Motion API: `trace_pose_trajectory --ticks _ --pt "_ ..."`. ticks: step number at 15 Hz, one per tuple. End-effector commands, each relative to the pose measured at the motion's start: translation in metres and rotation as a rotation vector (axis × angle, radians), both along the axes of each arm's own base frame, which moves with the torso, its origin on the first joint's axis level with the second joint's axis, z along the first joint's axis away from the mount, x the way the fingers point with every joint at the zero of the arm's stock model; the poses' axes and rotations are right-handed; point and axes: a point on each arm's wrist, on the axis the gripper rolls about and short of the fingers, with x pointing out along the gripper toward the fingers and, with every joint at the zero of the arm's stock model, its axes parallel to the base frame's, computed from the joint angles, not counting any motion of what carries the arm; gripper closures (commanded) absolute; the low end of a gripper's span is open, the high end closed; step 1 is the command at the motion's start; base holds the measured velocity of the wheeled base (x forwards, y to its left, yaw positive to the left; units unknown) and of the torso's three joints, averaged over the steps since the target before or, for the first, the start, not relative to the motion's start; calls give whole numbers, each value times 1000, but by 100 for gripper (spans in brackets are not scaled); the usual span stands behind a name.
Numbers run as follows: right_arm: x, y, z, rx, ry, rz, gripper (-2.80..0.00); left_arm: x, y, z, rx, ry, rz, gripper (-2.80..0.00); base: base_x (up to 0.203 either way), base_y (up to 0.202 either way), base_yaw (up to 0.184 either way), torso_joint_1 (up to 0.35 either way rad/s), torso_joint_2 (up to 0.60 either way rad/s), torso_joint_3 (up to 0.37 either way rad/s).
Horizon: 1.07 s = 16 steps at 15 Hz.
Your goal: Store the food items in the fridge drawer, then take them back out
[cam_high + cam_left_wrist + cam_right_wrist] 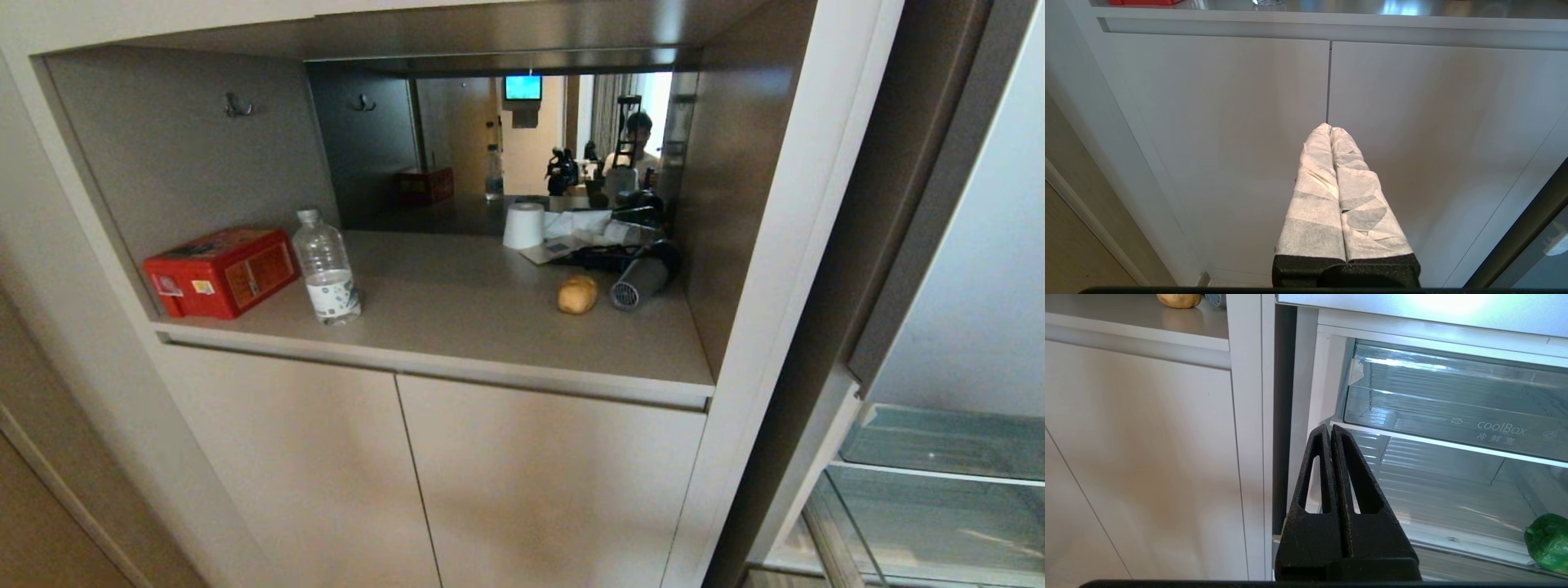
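Head view: open niche in beige cabinetry, counter (457,310) carrying a tan potato (577,294) just beside a grey hair dryer (645,278); further back a white paper roll (523,224) among papers. Far left of the counter, a red box (220,271) with a clear water bottle (326,268) just beside it. Mirror (506,147) at the back of the niche, a person reflected in it. Neither arm in this view. At the right edge, only a corner of the open fridge, see-through fridge drawer (939,490) partly seen.

Right wrist view fills that gap: right gripper (1330,430) with bare black fingers pressed together, holding nothing, hanging in front of the fridge opening beside the cabinet's end panel. Ribbed clear drawer open below a bin marked "coolBox" (1453,412). Green bell pepper (1548,542) lying in the drawer (cut off by the frame edge, unseen from the head). Potato just visible on the counter above.

Left wrist view: left gripper (1329,127), fingers wrapped in white tape, closed and empty, facing the seam between the two cabinet doors (1229,143) under the counter.
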Motion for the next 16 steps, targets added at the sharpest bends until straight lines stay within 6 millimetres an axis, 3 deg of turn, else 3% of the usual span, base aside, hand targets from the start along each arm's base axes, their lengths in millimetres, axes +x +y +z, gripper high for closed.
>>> trace_pose_trajectory --ticks 1,9,16 --pt "2 0 -9 0 29 0 0 0 0 0 0 1 0 0 0 0 0 0 0 0" --pt "2 0 -8 46 27 -1 0 0 0 0 0 1 0 0 1 0 -9 0 0 0" --pt "2 0 -8 76 24 -12 0 0 0 0 0 1 0 0 -1 5 -172 5 2 2"
